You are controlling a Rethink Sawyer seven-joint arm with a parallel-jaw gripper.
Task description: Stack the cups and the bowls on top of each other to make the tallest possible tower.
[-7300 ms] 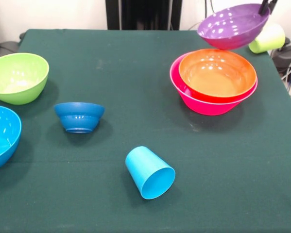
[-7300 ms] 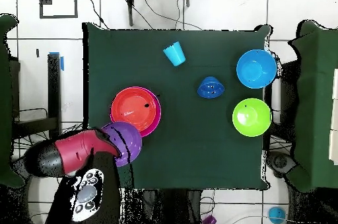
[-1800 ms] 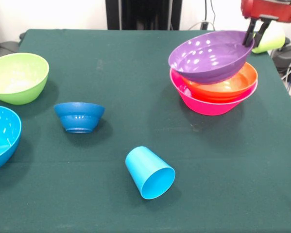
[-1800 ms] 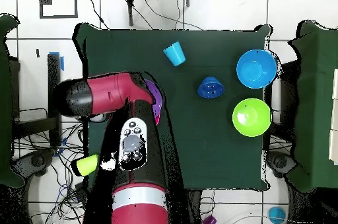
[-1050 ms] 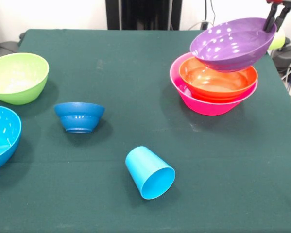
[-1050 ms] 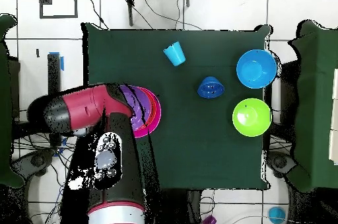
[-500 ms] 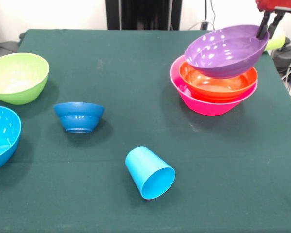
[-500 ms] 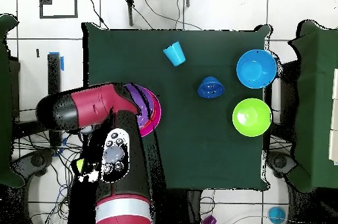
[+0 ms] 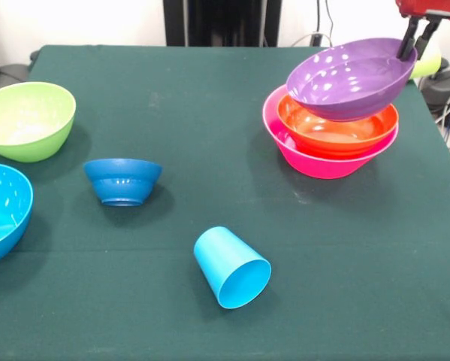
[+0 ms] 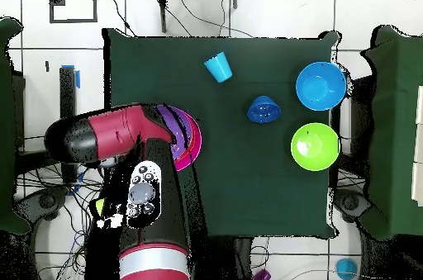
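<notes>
My gripper (image 9: 418, 39) is pinching the purple bowl's (image 9: 350, 77) rim, tilted over the orange bowl (image 9: 337, 128). Letting go now, I figure it slides off crooked.

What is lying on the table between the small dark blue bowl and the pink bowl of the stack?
Nothing: in the front view only bare green cloth stretches from the dark blue bowl to the pink bowl. The sky blue cup lies nearer the camera, off that line.
</notes>
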